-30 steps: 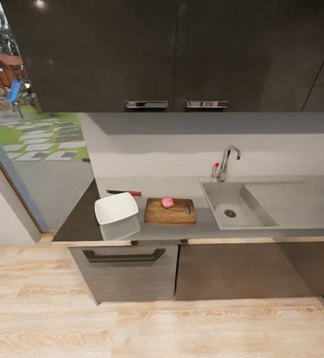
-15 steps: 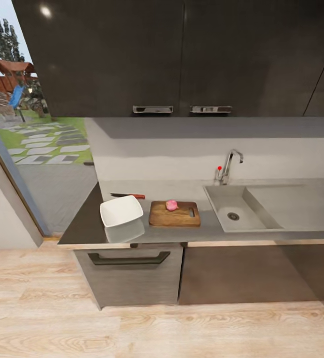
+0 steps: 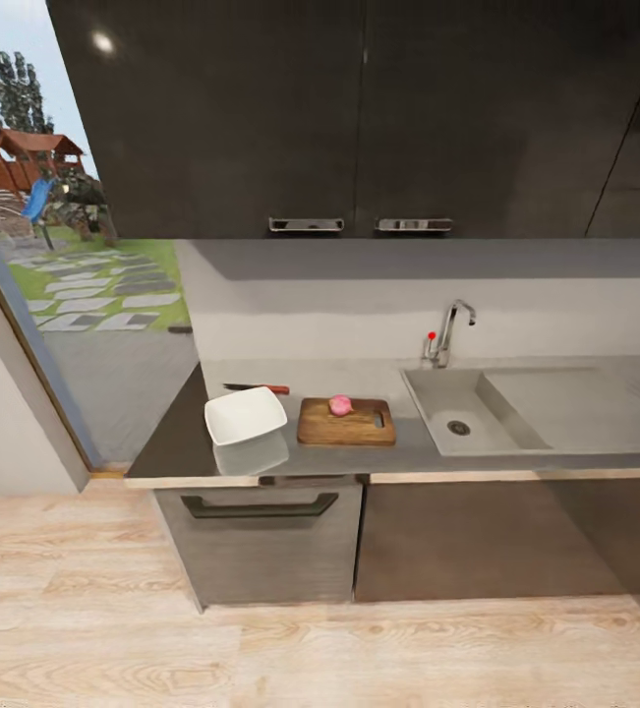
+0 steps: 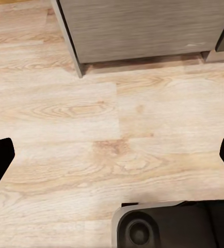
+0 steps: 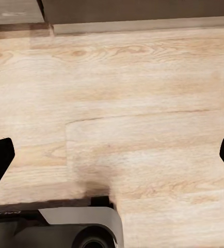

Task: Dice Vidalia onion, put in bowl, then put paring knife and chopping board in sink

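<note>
1. The Vidalia onion (image 3: 340, 404) sits whole on the chopping board (image 3: 346, 422), close to the board's back edge; the sink (image 3: 457, 423) at the table's right part holds nothing of the task's that I can see.
2. The bowl (image 3: 246, 415) stands just left of the board, near the front edge of the table (image 3: 172, 442); the paring knife (image 3: 257, 387) lies behind the bowl, toward the table's back edge.
3. Both wrist views look down on wooden floor (image 4: 112, 124). The left gripper (image 4: 112, 155) and right gripper (image 5: 112, 155) have their jaws spread wide and hold nothing.
4. Judging by this, the fetch from the sink is done and dicing is the step in hand, though the robot seems well apart from the table.
5. The next move calls for closing in and grasping the knife by its red handle.
</note>
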